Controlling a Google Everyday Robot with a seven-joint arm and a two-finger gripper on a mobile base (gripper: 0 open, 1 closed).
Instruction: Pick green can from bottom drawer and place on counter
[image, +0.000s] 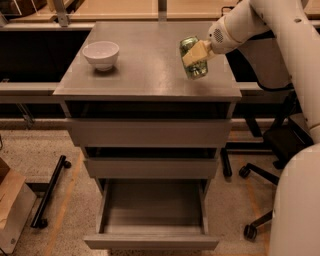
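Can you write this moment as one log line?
gripper: letting go of green can | above counter, right side | bottom drawer: open, empty

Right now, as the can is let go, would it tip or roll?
Probably tip: the gripper is letting go of the can, tilted over the counter, near its edge. Being round and smooth, it might then roll, perhaps off that edge. It looks stiff and light, so a short drop would likely leave it unharmed.

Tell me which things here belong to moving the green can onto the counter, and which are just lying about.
Job: green can, being let go by the gripper over the counter, right side; open bottom drawer.
Lying about: white bowl on the counter; office chair; cardboard box.
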